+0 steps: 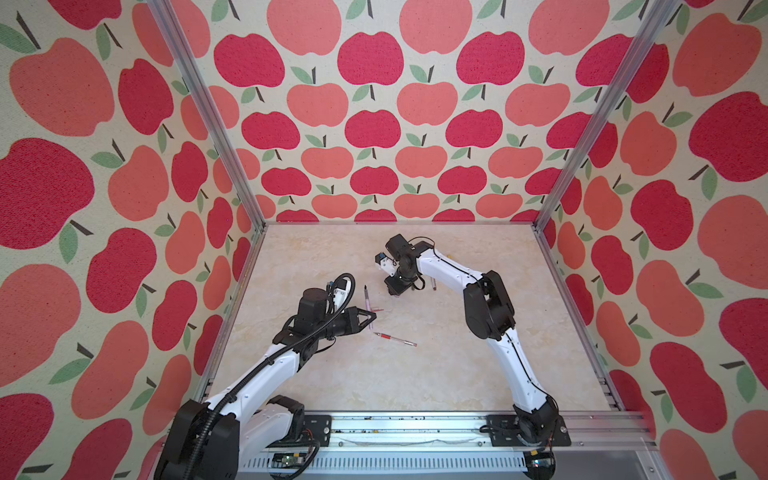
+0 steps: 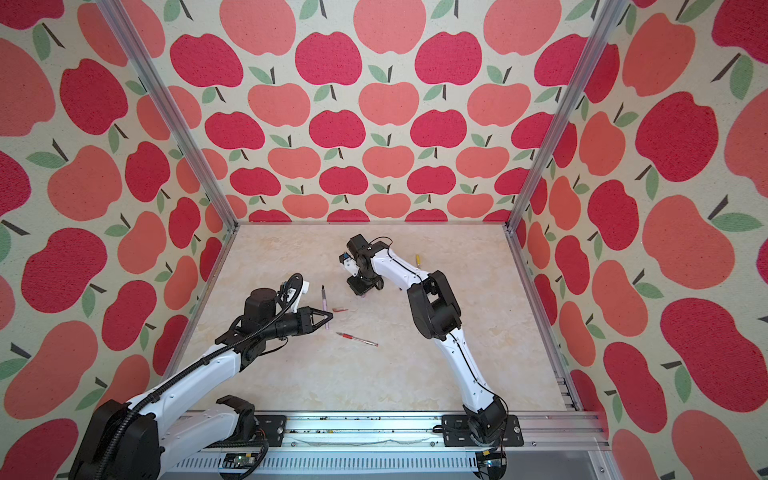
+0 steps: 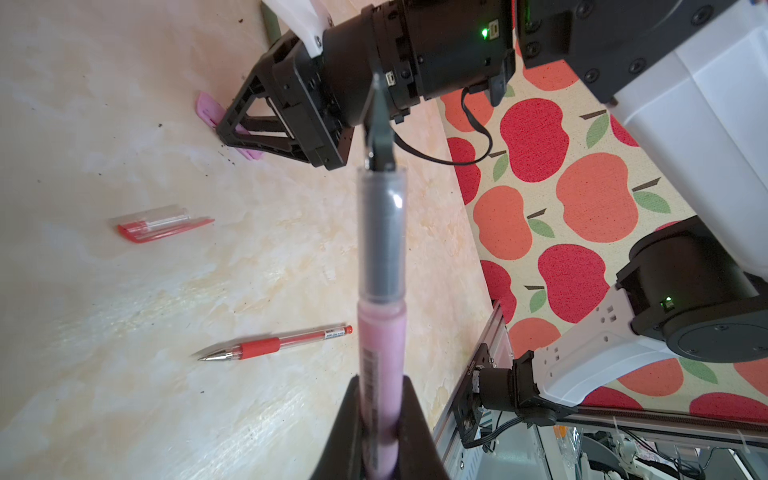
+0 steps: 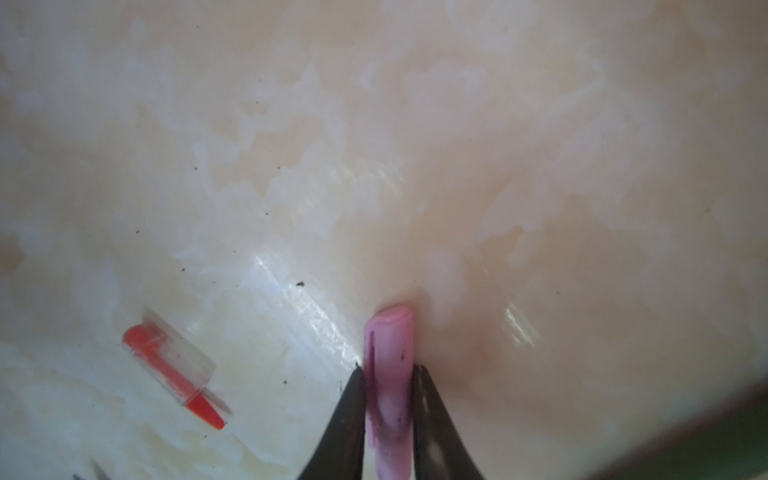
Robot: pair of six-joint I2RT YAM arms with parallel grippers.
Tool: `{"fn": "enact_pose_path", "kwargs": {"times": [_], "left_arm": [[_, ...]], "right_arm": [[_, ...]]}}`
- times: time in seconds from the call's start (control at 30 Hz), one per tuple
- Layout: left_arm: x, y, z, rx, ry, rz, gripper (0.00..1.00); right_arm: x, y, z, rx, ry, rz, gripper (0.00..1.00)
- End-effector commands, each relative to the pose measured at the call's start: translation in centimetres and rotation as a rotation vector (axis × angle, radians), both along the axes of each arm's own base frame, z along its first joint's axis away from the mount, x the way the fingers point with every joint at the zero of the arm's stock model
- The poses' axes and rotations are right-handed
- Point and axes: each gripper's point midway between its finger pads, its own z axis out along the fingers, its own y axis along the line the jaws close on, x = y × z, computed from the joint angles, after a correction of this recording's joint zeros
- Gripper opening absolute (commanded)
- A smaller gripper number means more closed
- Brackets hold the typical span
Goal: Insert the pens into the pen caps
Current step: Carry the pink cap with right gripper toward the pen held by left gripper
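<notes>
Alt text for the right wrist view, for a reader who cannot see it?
The right gripper pinches a short lilac plastic pen cap between its two dark fingers on a cream marbled tabletop. A clear-and-red plastic pen cap lies apart from it.

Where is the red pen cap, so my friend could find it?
Look at the marble table. Near its middle, by the left claw's tip, lies the red cap, farther back than the red pen. It's short and clear with a red clip, unlike the pink cap in the right claw.
</notes>
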Motion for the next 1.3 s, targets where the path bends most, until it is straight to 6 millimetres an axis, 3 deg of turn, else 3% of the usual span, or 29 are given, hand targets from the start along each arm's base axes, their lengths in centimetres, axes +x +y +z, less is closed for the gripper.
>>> {"fn": "enact_pose_path", "kwargs": {"times": [0.0, 0.23, 0.63, 0.97, 1.27], "left_arm": [[0.0, 0.1, 1.6, -0.008, -0.053, 0.010, 0.00], [-0.8, 0.6, 2.4, -0.007, -0.076, 0.021, 0.00], [-2.0, 0.9, 2.9, -0.001, -0.091, 0.013, 0.00], [-2.4, -0.7, 1.5, 0.017, -0.055, -0.029, 0.00], [-2.6, -3.7, 1.3, 0.014, -0.059, -0.087, 0.00]], "right_arm": [[-2.0, -1.0, -1.6, -0.089, 0.044, -0.005, 0.17], [-2.8, -0.4, -0.3, -0.053, 0.036, -0.039, 0.11], [-3.1, -0.9, 2.4, 0.043, 0.021, -0.146, 0.10], [-1.5, -2.1, 11.1, 0.330, -0.043, -0.332, 0.11], [-2.4, -4.3, 20.3, 0.615, -0.131, -0.454, 0.11]]}}
